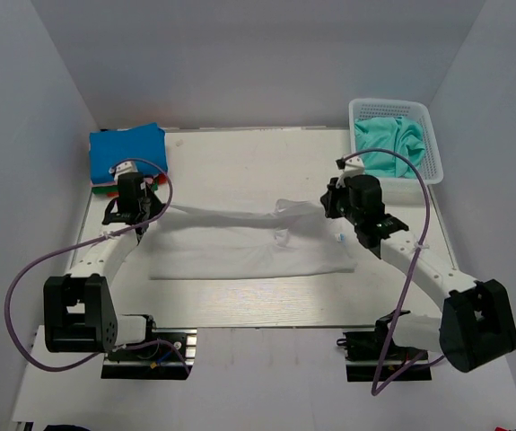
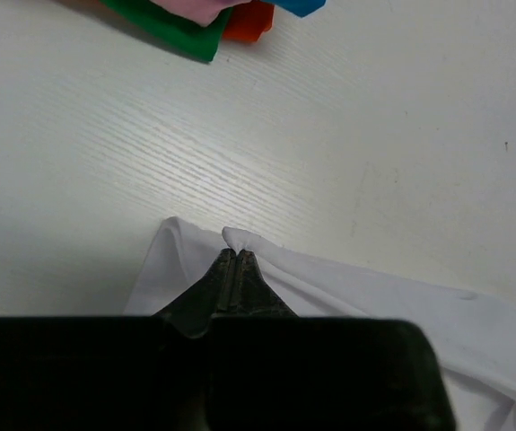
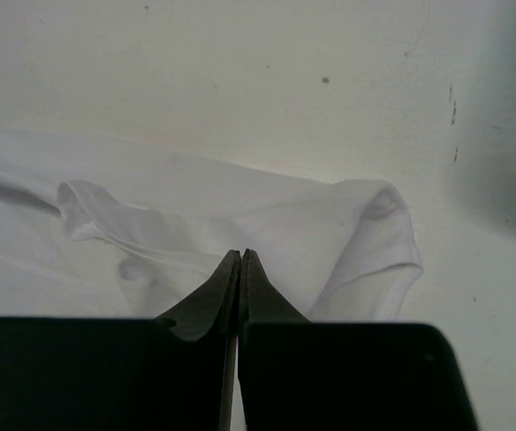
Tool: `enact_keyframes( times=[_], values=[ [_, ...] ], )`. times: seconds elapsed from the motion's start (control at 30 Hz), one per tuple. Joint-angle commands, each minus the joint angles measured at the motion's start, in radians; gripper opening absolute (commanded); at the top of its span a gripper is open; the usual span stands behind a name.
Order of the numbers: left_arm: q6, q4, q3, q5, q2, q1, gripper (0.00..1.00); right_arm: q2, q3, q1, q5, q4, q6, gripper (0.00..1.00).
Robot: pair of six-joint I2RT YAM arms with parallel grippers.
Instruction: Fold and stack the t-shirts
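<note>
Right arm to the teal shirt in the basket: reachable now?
Probably not right now: the right gripper is shut on the white t-shirt. The teal t-shirt lies uncovered in the open basket beyond it, so releasing first should free the way.

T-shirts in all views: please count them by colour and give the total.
white t-shirt: 1
blue t-shirt: 1
pink t-shirt: 1
red t-shirt: 1
green t-shirt: 1
teal t-shirt: 1
Total: 6
</note>
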Motion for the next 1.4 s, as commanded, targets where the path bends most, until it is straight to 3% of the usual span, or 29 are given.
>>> enact_keyframes(
  times=[0.0,0.2,0.23,0.3,0.37,0.4,0.43,0.5,0.53,0.6,0.77,0.93,1.1,1.37],
  values=[
    [0.045,0.030,-0.057,0.000,-0.060,-0.003,0.00,-0.069,-0.041,0.016,0.007,-0.054,0.023,0.00],
    [-0.030,-0.025,-0.098,-0.105,-0.073,0.009,0.00,-0.118,-0.150,0.045,-0.035,-0.069,0.052,0.00],
    [-0.045,-0.044,-0.098,-0.119,-0.073,0.009,0.06,-0.120,-0.156,0.050,-0.054,-0.077,0.062,0.00],
    [-0.080,-0.128,-0.098,-0.174,-0.044,0.009,0.33,-0.123,-0.207,0.070,-0.053,-0.100,0.085,0.00],
    [-0.190,-0.223,-0.082,-0.243,-0.043,0.009,0.77,-0.144,-0.241,0.085,-0.118,-0.106,0.142,0.00],
    [-0.233,-0.269,-0.063,-0.303,-0.043,0.009,0.94,-0.167,-0.288,0.088,-0.130,-0.114,0.156,0.10],
    [-0.278,-0.368,-0.049,-0.329,-0.043,0.009,1.00,-0.179,-0.296,0.099,-0.125,-0.172,0.173,0.22],
    [-0.359,-0.435,0.003,-0.366,-0.057,0.009,1.00,-0.239,-0.290,0.104,-0.113,-0.250,0.159,0.43],
    [-0.360,-0.464,0.023,-0.366,-0.075,0.009,1.00,-0.256,-0.275,0.108,-0.104,-0.291,0.158,0.66],
    [-0.360,-0.464,0.073,-0.313,-0.085,0.009,1.00,-0.322,-0.265,0.107,-0.099,-0.280,0.144,0.90],
    [-0.246,-0.252,0.083,-0.060,-0.100,-0.002,1.00,-0.289,-0.233,0.107,-0.145,-0.155,0.153,0.90],
    [-0.212,-0.125,0.092,0.170,0.064,-0.011,1.00,-0.051,-0.103,0.105,-0.089,-0.114,0.228,0.90],
    [-0.189,-0.139,0.064,0.169,0.156,-0.020,1.00,0.121,-0.032,0.101,0.060,-0.200,0.305,0.90],
    [-0.221,-0.223,-0.086,0.042,0.187,-0.029,1.00,0.380,0.072,0.072,0.085,-0.273,0.329,0.90]
  ],
)
